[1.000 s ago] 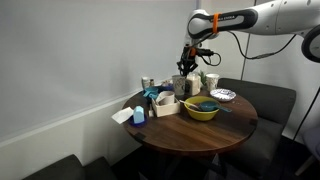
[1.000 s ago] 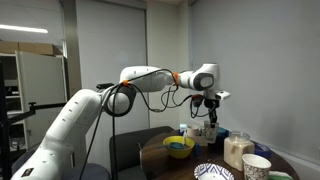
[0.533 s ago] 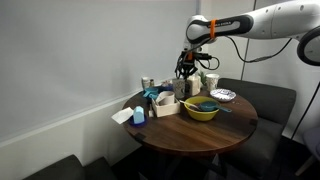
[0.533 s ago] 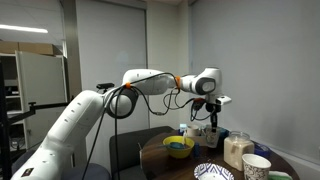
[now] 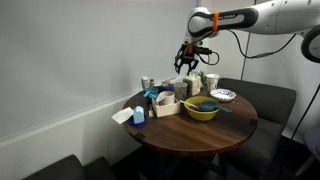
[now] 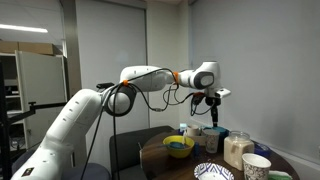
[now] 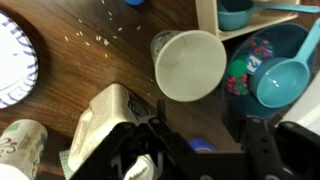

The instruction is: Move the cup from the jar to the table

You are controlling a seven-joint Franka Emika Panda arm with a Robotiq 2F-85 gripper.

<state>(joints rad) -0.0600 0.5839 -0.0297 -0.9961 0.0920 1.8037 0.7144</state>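
Observation:
The whitish cup stands upright on the round dark wooden table, empty, next to the bowl; it is also the small grey cup under the arm. My gripper hangs above it and a little behind, open, with nothing between its fingers and only a small blue thing far below. In both exterior views the gripper sits well clear of the tableware. A tall whitish jar stands below it among the dishes.
A yellow bowl with a teal ladle sits beside the cup. A patterned plate, a wooden box, a tan packet and a white mug crowd the table. Dark seats surround it.
The gripper opened and stayed about where it was. The cup stays standing on the table.

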